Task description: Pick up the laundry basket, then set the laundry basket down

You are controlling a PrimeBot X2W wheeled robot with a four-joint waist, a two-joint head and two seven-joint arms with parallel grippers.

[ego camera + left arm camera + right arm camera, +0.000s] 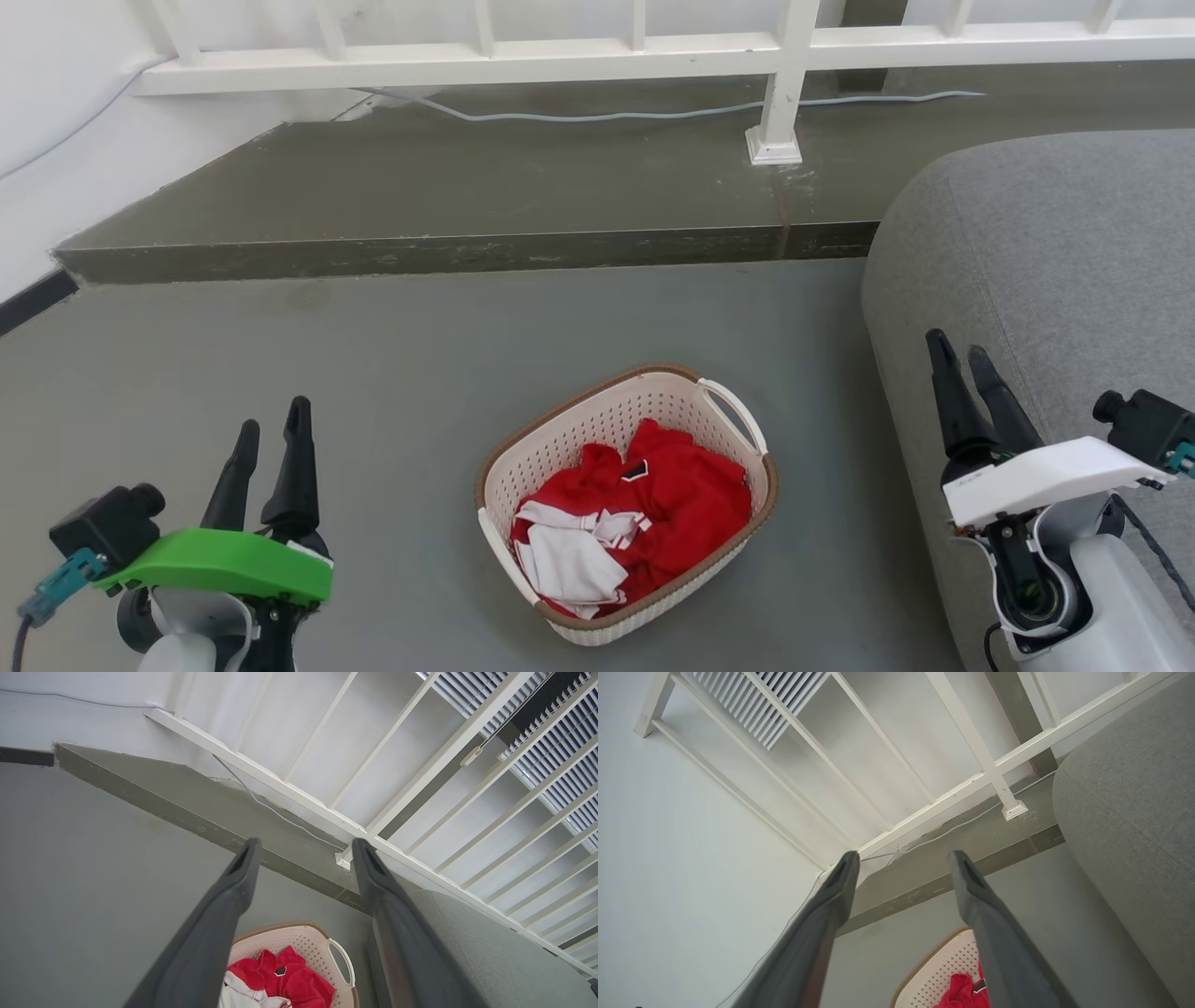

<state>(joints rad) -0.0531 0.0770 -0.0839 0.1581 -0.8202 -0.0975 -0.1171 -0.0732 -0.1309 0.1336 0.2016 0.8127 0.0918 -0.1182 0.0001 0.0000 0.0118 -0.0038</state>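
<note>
The laundry basket (pixel 569 439) stands on the grey floor in the lower middle of the head view, cream-white and perforated with a brown rim. Red and white clothes (pixel 644 518) fill it. One white loop handle (pixel 738 411) shows on its far right side. My left gripper (pixel 274 418) hovers open at the lower left, well apart from the basket. At the lower right my right gripper (pixel 954 348) is open too, in front of the sofa. The left wrist view catches the basket (pixel 299 942) between its fingers, and the right wrist view shows the basket (pixel 938 970) at the bottom edge.
A grey sofa (pixel 1055 271) fills the right side, close to the basket. A raised step (pixel 467 252) runs across behind, with a white railing (pixel 784 84) and a cable (pixel 607 117) on it. A white wall (pixel 56 168) closes the left.
</note>
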